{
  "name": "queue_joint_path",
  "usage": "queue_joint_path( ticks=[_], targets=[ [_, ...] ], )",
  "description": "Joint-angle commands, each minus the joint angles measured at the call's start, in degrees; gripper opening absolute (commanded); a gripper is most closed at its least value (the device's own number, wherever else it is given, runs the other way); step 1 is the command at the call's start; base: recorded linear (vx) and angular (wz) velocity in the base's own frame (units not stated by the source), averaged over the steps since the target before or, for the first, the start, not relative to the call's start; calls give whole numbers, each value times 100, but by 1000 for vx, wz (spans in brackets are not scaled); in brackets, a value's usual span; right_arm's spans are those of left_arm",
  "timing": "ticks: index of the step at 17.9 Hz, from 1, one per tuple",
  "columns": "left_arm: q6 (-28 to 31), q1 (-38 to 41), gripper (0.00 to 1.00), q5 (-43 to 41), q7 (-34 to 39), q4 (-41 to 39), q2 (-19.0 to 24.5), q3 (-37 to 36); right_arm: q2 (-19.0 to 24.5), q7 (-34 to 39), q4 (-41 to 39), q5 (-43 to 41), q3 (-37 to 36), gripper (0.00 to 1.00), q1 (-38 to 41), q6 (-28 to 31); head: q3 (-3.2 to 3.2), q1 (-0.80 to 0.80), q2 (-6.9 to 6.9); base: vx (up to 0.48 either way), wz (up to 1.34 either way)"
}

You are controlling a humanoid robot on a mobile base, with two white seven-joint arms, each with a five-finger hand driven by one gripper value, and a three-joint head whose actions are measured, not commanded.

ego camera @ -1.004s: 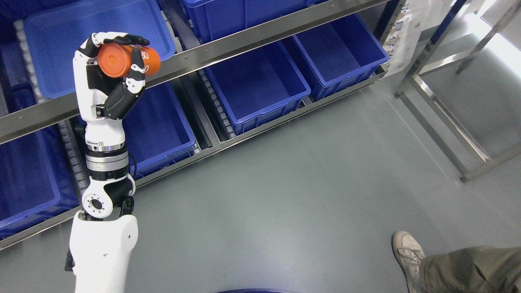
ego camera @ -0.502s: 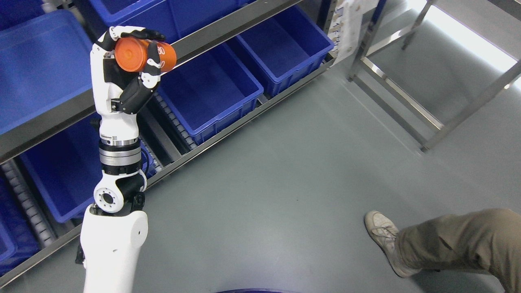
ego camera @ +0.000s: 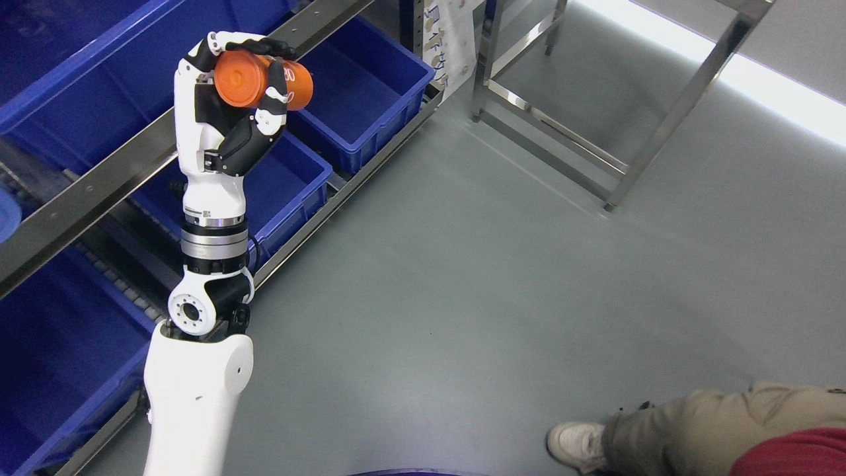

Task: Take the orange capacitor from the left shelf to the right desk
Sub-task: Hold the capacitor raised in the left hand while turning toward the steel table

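Grey floor (ego camera: 502,277), steel shelf rack (ego camera: 86,192) at ten o'clock holding blue bins (ego camera: 370,92), bare steel frame (ego camera: 615,165) at one o'clock

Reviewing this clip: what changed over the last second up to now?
The camera swung right: the shelf and blue bins slid toward the picture's left, and the metal stand came further into view. A person's shoe shifted left and lower. The left hand stays closed on the orange capacitor, raised as before.
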Motion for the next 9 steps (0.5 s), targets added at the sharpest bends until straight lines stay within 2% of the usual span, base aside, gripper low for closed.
queue_joint_path(
  ticks=[1, 9],
  targets=[
    [68, -203, 2, 9, 4, 112, 68, -255, -100, -4, -100, 18, -97, 100, 17, -5, 0, 0, 0, 147, -401],
    [68, -273, 2, 35, 4, 174, 68, -343, -100, -4, -100, 18, -97, 100, 17, -5, 0, 0, 0, 190, -264]
  ],
)
